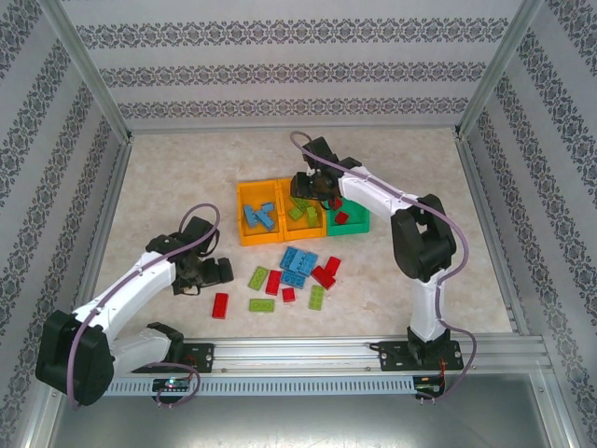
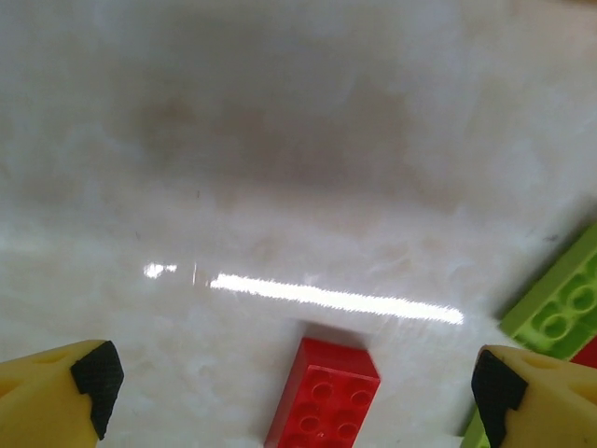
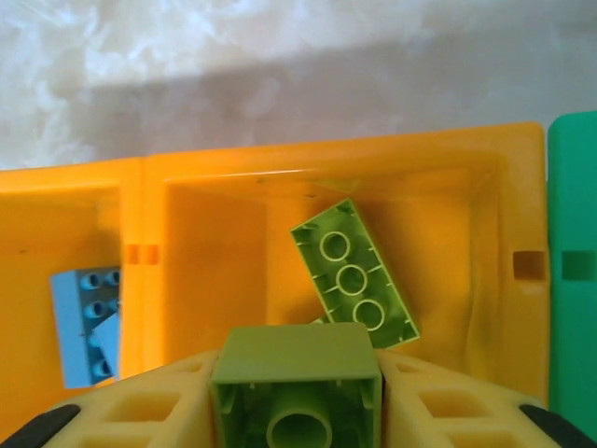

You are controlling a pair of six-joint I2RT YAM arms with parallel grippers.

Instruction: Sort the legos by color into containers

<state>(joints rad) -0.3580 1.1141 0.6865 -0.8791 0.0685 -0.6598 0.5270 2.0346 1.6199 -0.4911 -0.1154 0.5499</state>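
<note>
My right gripper (image 1: 312, 196) hangs over the middle orange container (image 1: 305, 236), shut on a lime green lego (image 3: 297, 359) with its hollow underside facing the camera. Below it another green lego (image 3: 353, 271) lies in that container (image 3: 224, 252). Blue legos (image 3: 89, 322) lie in the left orange container (image 1: 244, 217), and a red lego (image 1: 341, 217) lies in the green container (image 1: 348, 230). My left gripper (image 1: 201, 271) is open low over the table, and a red lego (image 2: 324, 397) lies between its fingertips (image 2: 98, 373) untouched. Loose blue (image 1: 298, 261), red (image 1: 325, 273) and green (image 1: 258, 277) legos lie in front of the containers.
A lone red lego (image 1: 220, 305) and a green one (image 1: 261, 305) lie nearest the front rail (image 1: 373, 347). A green lego (image 2: 560, 308) sits just right of my left gripper's right finger. Patterned walls enclose the table on three sides.
</note>
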